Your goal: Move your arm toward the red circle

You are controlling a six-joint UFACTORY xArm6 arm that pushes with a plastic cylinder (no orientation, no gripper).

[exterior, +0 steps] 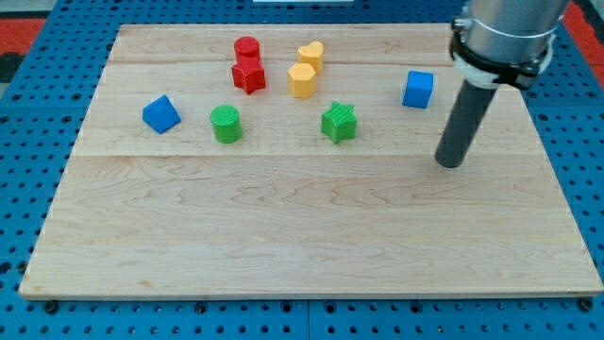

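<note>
The red circle [246, 47] is a short red cylinder near the view's top, left of centre, touching a red star [248, 76] just below it. My tip [451, 162] rests on the wooden board [302, 227] at the view's right, far to the right of and below the red circle. The nearest block to the tip is a blue cube [418, 89], up and to its left.
A yellow heart [310, 55] and a yellow hexagon-like block [302, 80] stand right of the red pair. A green star [339, 122], a green cylinder [226, 124] and a second blue cube [160, 113] lie in a row below them.
</note>
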